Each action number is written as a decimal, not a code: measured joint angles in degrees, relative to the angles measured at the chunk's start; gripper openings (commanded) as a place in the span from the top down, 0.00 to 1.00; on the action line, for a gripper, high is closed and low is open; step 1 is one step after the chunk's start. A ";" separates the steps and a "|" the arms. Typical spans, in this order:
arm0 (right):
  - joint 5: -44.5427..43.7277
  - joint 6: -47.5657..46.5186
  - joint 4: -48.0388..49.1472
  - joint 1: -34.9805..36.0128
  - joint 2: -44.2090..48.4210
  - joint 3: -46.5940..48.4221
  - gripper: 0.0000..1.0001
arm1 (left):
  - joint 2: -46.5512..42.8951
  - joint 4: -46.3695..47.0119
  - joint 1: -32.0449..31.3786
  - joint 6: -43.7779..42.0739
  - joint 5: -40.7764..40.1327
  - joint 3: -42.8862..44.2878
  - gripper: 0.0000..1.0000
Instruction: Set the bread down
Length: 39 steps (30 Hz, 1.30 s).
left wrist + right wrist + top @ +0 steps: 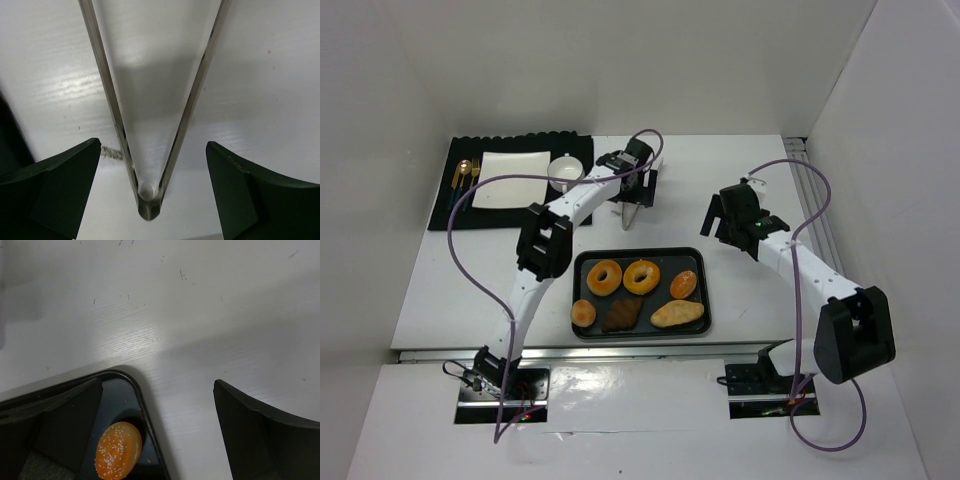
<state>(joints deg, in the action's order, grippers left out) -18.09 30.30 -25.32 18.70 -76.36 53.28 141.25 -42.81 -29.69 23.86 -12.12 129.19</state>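
Several breads lie on a black tray (640, 252): two ring doughnuts (605, 277), a sesame bun (683, 284), a round bun (583, 313), a dark pastry (621, 314) and a long roll (677, 314). Metal tongs (631, 212) lie on the white table behind the tray. My left gripper (638, 194) hovers over them, open. In the left wrist view the tongs' hinge (148, 200) sits between the spread fingers (55, 190), untouched. My right gripper (718, 228) is open and empty above the tray's back right corner (142, 405), with the sesame bun (118, 450) below it.
A black placemat (445, 200) at the back left carries a white square plate (510, 166), a white cup (566, 172) and gold cutlery (466, 175). White walls enclose the table at the back and on both sides.
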 measured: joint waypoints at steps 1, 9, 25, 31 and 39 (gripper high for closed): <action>0.07 0.02 0.00 0.00 -0.17 0.02 0.01 | 0.87 0.00 0.17 0.00 0.00 1.29 0.00; 0.33 0.02 0.00 0.02 -1.03 0.46 0.01 | 6.29 -0.13 1.11 -0.42 0.00 7.39 0.01; 0.33 -0.15 0.00 0.00 -2.64 1.14 0.01 | 7.91 1.03 1.16 -1.22 -0.26 8.94 0.57; 0.28 -0.15 -0.02 0.02 -2.64 1.14 0.01 | 6.49 1.86 1.16 -1.64 -0.72 8.09 0.78; 0.20 -0.15 -0.13 0.00 -1.81 1.14 0.01 | -13.97 2.43 0.76 -3.21 -0.55 -0.37 0.77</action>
<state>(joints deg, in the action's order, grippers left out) -17.89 30.15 -25.45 18.70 -78.17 54.41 127.28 -40.38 -28.93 20.64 -12.67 128.81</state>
